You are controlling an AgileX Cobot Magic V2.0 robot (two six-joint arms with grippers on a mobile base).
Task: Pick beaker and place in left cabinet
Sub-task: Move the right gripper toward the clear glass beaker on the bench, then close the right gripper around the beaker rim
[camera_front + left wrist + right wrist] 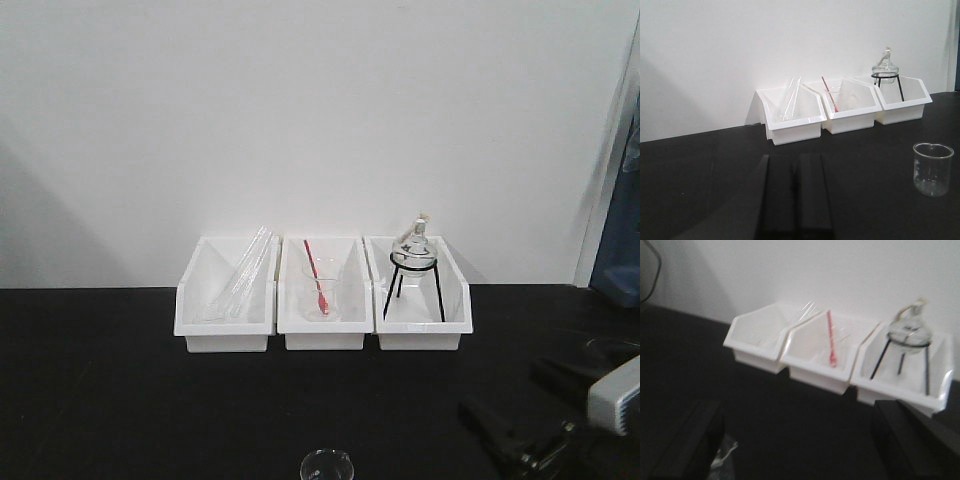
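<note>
Middle bin (322, 330): red rod (316, 275); tubes (245, 270) left, flask (413, 245) right. Spouted beaker (932, 170) in front, empty. Right gripper (797, 440) wide, left gripper (792, 165) closed to a slit; both empty.

Ahead of the left claw (794, 162) there are three white bins (225, 335) (323, 338) (418, 338), two beakers (327, 466) (333, 296), one flask (414, 248), one tripod (414, 268) and one red rod (314, 270). The glass tubes (245, 275) cannot be counted.

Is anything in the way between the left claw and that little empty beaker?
Nothing visible. The beaker stands alone on the black bench, ahead and right of the left gripper; the white bins sit farther back by the wall.
</note>
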